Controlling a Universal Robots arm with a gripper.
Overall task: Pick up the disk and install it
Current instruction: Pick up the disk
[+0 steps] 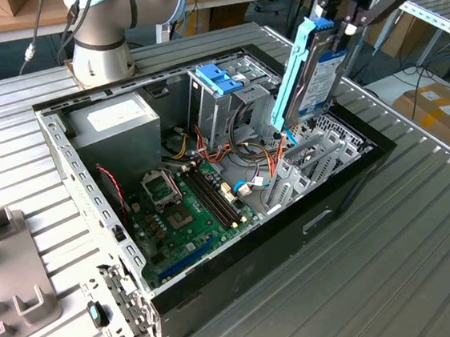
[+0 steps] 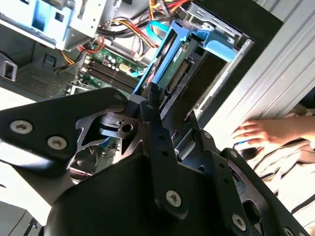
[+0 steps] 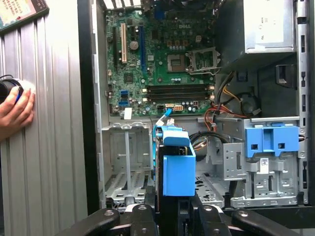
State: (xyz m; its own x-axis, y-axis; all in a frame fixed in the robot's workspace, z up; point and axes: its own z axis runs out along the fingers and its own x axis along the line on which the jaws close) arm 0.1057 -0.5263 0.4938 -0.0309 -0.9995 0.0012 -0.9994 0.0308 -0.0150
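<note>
At the exterior view's lower left a grey fixture [image 1: 10, 271] lies on the ribbed tabletop [image 1: 398, 279], and the arm's base [image 1: 99, 45] stands at upper left behind the open computer case [image 1: 242, 251]. Moving rightwards inside the case come the power-supply box [image 1: 115, 120], the motherboard [image 1: 181, 209], then the metal cage with its blue latch [image 1: 219, 76] at upper centre. In the upper right of the frame the disk [image 1: 312, 75] hangs clear of the tabletop, and the end effector [image 1: 339, 29] is clamped on its upper end. From that grip the disk's long axis runs steeply downward, leaning a little toward the frame's left, so its lower end sits over the drive bay [image 1: 313, 159] at the case's right-hand end. Whether that end already touches the bay's metal is hard to judge from here. The first wrist view looks along the disk [image 3: 176, 167], blue rail foremost, between the empty bay and the latched cage. A person's hand [image 3: 15, 110] rests on the tabletop beside the case, well apart from the disk.
</note>
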